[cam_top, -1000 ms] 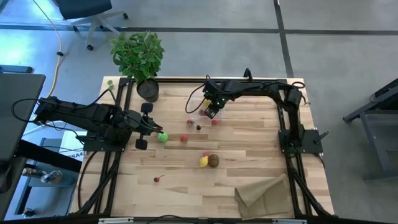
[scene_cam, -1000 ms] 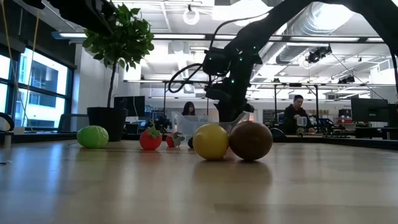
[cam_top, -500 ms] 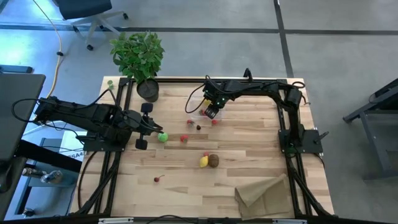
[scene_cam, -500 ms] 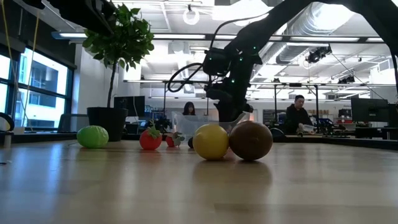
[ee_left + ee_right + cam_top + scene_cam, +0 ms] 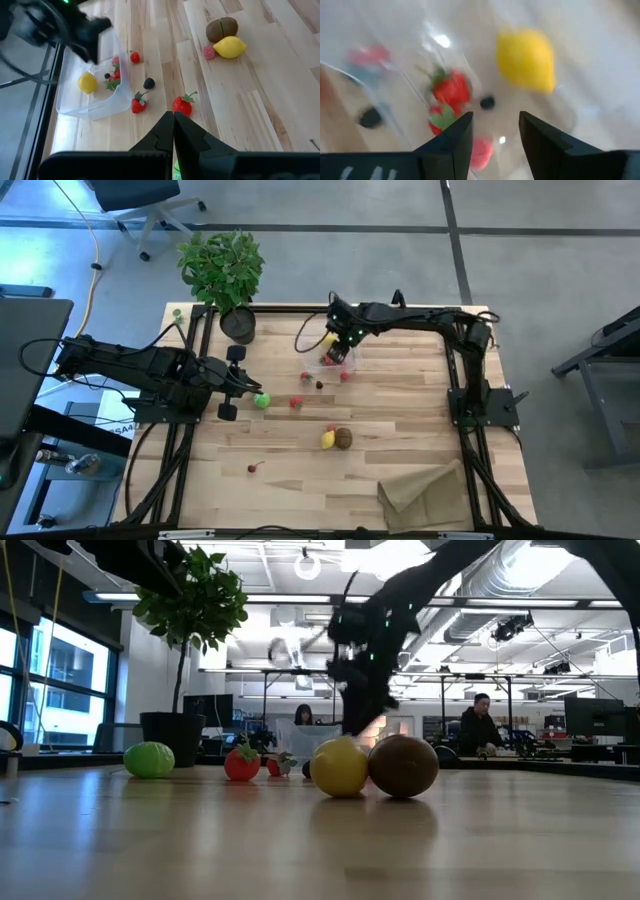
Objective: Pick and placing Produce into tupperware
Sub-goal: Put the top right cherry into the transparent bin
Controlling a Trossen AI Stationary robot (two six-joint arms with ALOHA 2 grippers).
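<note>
Right claw [image 5: 338, 348] is seen spread and raised since a second ago, upper centre | lemon [image 5: 526, 59] in tupperware [image 5: 90, 100] | left claw [image 5: 173, 131] pressed together.

Two lemons [image 5: 87, 82] (one kiwi [image 5: 222, 28])

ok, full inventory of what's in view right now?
tupperware: one, clear, table's far side
lemons: two, yellow; one in tupperware, one beside kiwi
kiwi: one, brown, mid-table
lime: one, green, by left end effector
strawberries: three, red, on table near tupperware; more red berries inside, count unclear
blackberry: one, dark, beside tupperware
potted plant: one, green, far-left corner
paper bag: one, tan, near edge
people: two, room behind
left end effector: shut, empty, beside lime
right end effector: open, empty, over tupperware
</note>
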